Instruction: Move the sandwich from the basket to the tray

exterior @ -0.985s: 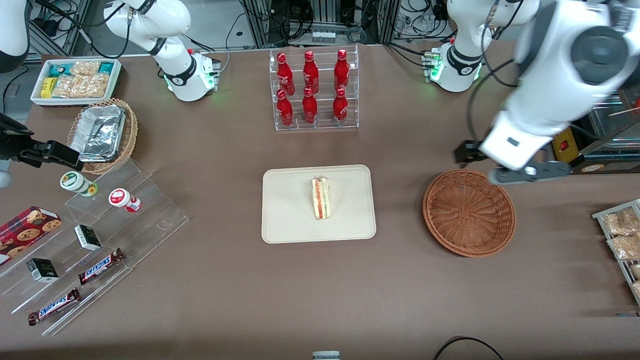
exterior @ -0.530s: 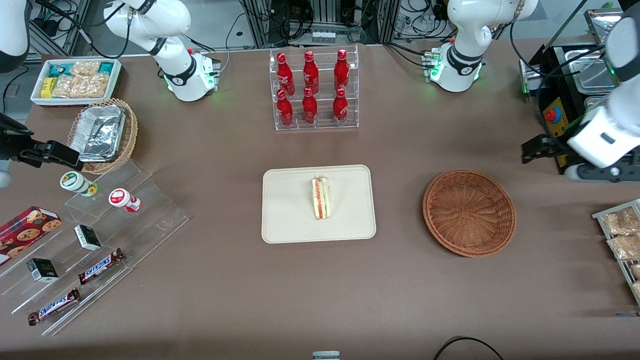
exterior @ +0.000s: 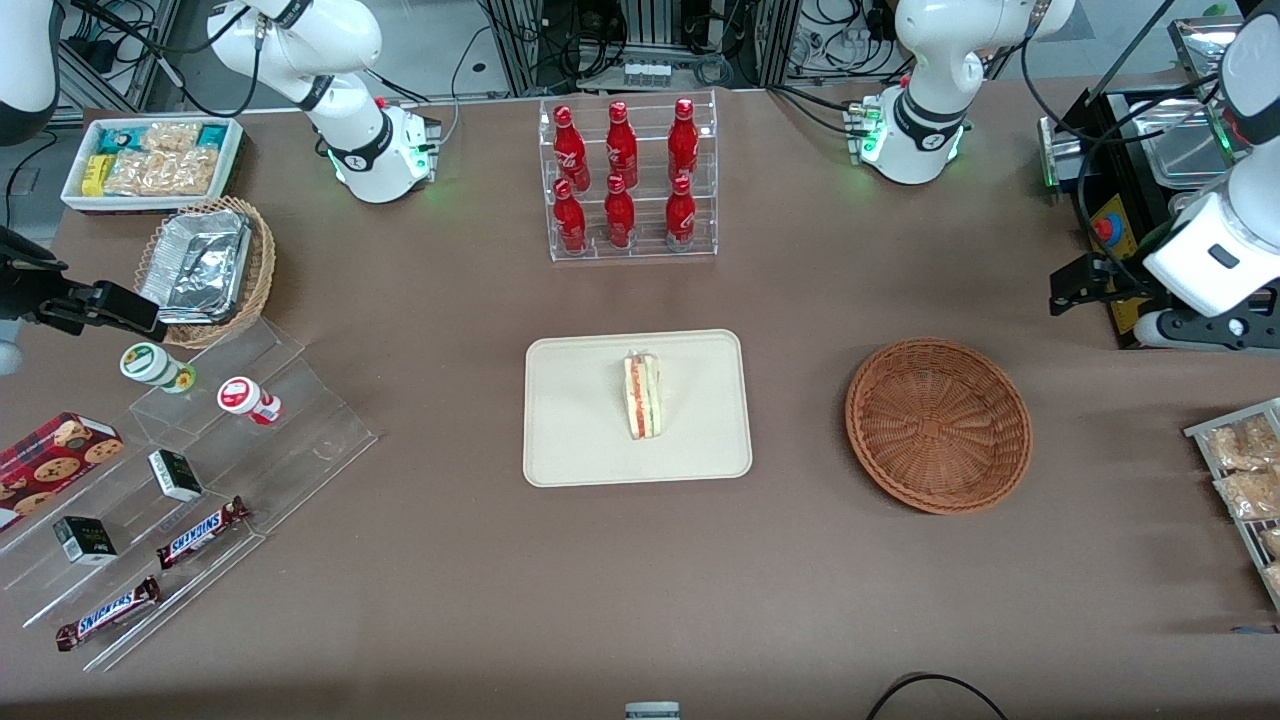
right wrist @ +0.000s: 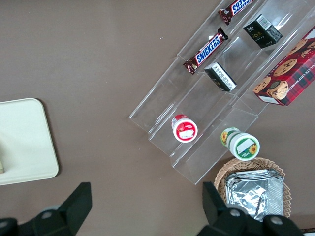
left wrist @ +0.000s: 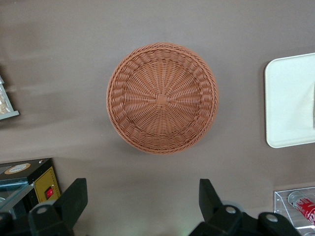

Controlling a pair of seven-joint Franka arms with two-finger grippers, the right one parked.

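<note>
The sandwich (exterior: 642, 396) is being shown resting on the tray (exterior: 575, 440) at the centre of the front view, standing on one cut side with its red-orange and green filling layers facing up, and nothing is touching it. The basket (exterior: 938, 425) is being shown empty at the right of centre in the front view, well apart from the tray; in the left wrist view its woven bowl (left wrist: 162, 97) is seen from directly above with nothing inside, and a corner of the tray (left wrist: 290, 101) is being caught at the frame edge. The gripper (exterior: 1085, 285) of the left arm is being held high at the right edge of the front view, above the table near a black control box (exterior: 1115, 235) with a red button, and clear of both basket and tray. In the left wrist view its two dark fingers (left wrist: 74, 196) are being held spread wide apart with nothing between them. Judged from this layout, the transfer step is already complete and the release has been made; the step in hand is being read as retreat of the arm away from the work area. No further pick is called for; the next move is judged to require only that the arm be brought to a rest pose without passing low over the basket or the rack of red bottles (exterior: 625, 180).
</note>
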